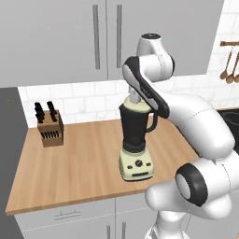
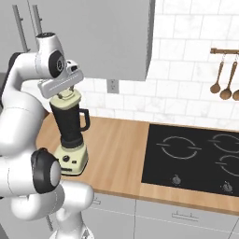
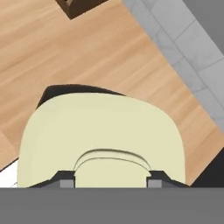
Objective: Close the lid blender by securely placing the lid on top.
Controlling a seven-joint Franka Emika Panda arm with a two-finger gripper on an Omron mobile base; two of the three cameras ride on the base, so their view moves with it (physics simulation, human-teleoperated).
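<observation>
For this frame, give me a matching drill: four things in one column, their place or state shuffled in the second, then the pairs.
1. lid
2. blender
3. knife block
4. spoons

a. hanging on the wall rail
b. held by its knob at the jar's rim
c. far left on the counter, by the wall
d. on the counter, cream base toward the front edge

Pairs: 1-b, 2-d, 3-c, 4-a

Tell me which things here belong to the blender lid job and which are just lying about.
Job: blender; lid, on the jar, end effector shut on its knob.

Lying about: knife block; stovetop; hanging spoons.
</observation>
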